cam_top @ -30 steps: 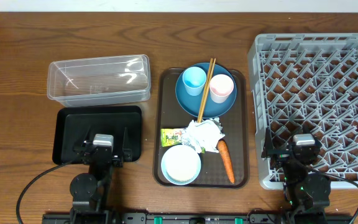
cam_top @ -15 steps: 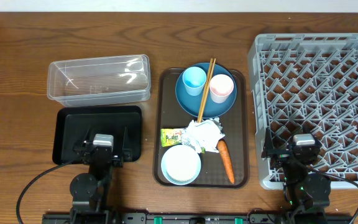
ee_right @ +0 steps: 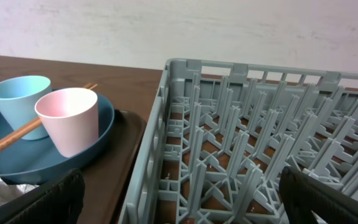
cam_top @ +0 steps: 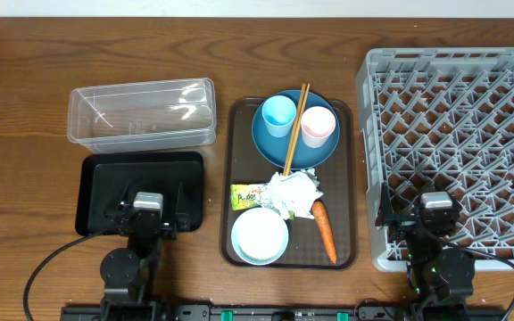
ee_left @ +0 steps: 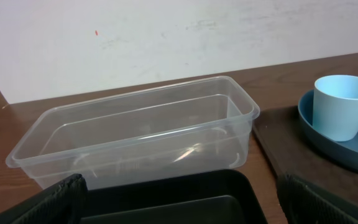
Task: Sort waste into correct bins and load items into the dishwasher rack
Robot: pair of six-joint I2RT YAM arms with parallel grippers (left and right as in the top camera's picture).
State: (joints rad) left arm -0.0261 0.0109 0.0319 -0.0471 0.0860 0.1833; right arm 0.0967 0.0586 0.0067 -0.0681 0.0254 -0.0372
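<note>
On the brown tray, a dark-blue plate [cam_top: 270,147] carries a light-blue cup [cam_top: 278,114], a pale-pink cup [cam_top: 318,126] and wooden chopsticks [cam_top: 296,125]. In front of it lie a crumpled napkin [cam_top: 293,192], a yellow-green packet [cam_top: 248,196], a carrot [cam_top: 325,230] and a light-blue bowl [cam_top: 260,236]. The clear tub [cam_top: 141,113] and black tray [cam_top: 101,192] are on the left, the grey rack [cam_top: 471,116] on the right. My left gripper [cam_top: 148,194] is open and empty over the black tray's near side. My right gripper [cam_top: 438,207] is open and empty over the rack's near-left corner.
The brown serving tray [cam_top: 236,178] sits between the bins and the rack. In the left wrist view the clear tub [ee_left: 135,130] stands just beyond the black tray [ee_left: 179,193]. The right wrist view shows the rack's pegs [ee_right: 253,143] below and the pink cup [ee_right: 70,118] to the left.
</note>
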